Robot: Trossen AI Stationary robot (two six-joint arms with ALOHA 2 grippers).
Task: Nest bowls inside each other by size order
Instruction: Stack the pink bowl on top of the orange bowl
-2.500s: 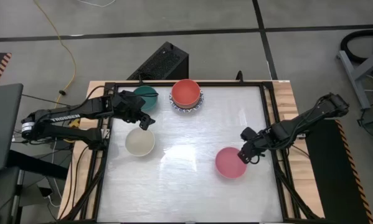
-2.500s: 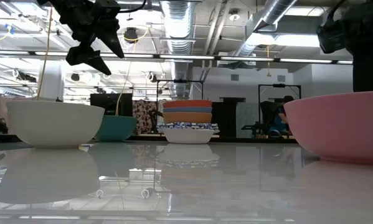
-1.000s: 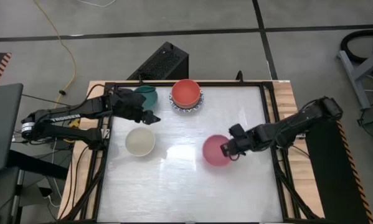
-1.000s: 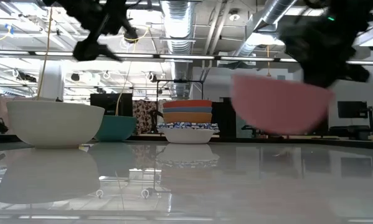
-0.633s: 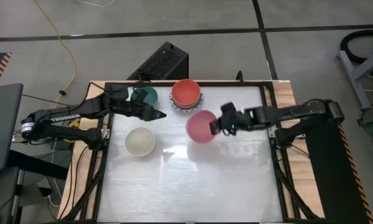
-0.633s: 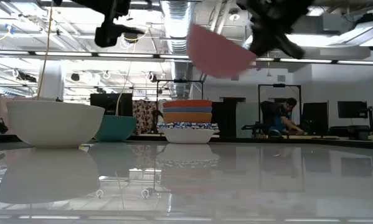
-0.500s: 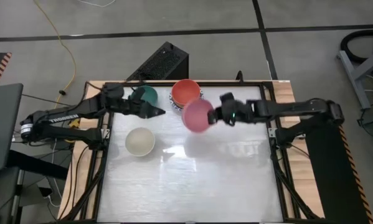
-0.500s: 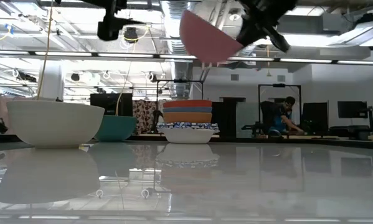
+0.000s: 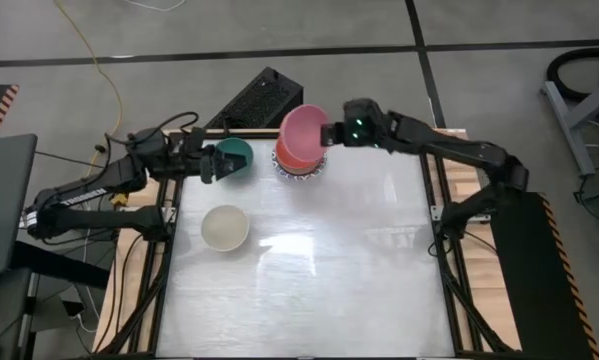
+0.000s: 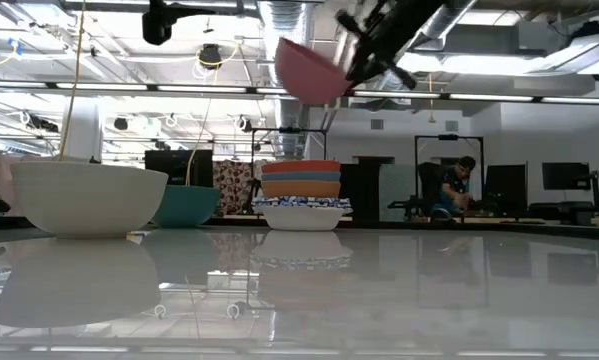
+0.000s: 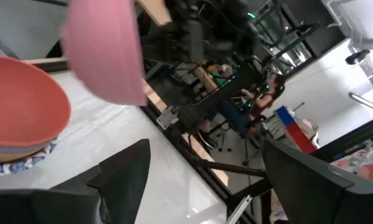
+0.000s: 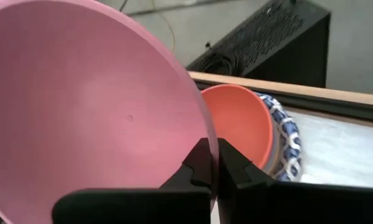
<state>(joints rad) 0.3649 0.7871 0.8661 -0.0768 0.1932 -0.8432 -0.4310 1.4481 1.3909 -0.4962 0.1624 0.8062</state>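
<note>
A pink bowl [image 9: 302, 128] hangs tilted in the air over the stack of bowls [image 9: 299, 160] at the table's far edge, with my right gripper [image 9: 329, 132] shut on it. A red bowl [image 12: 239, 124] tops the stack, above a blue-patterned rim [image 12: 287, 142]. The stack rests on its lowest bowl's base [image 10: 301, 222]. A teal bowl [image 9: 235, 155] and a cream bowl [image 9: 224, 227] sit on the table at the left. My left gripper [image 9: 214, 162] is open and raised above the table by the teal bowl, holding nothing. My right gripper pinches the pink bowl's rim [image 12: 208, 138] on the bowl's right side, one finger [image 12: 198, 158] inside the bowl and one outside. The fingers slant down from the table's right. The bowl is lifted clear and tilted above the stack [image 10: 301, 195].
A black box [image 9: 264, 100] lies on the floor just beyond the table's far edge. A dark frame [image 9: 434, 190] runs around the white tabletop. The table's middle and near parts hold nothing.
My right gripper has carried the pink bowl from mid-table up and toward the far edge, until it hangs over the stack. The bowl has tipped on the way. My left gripper has risen higher above the table, by the teal bowl.
</note>
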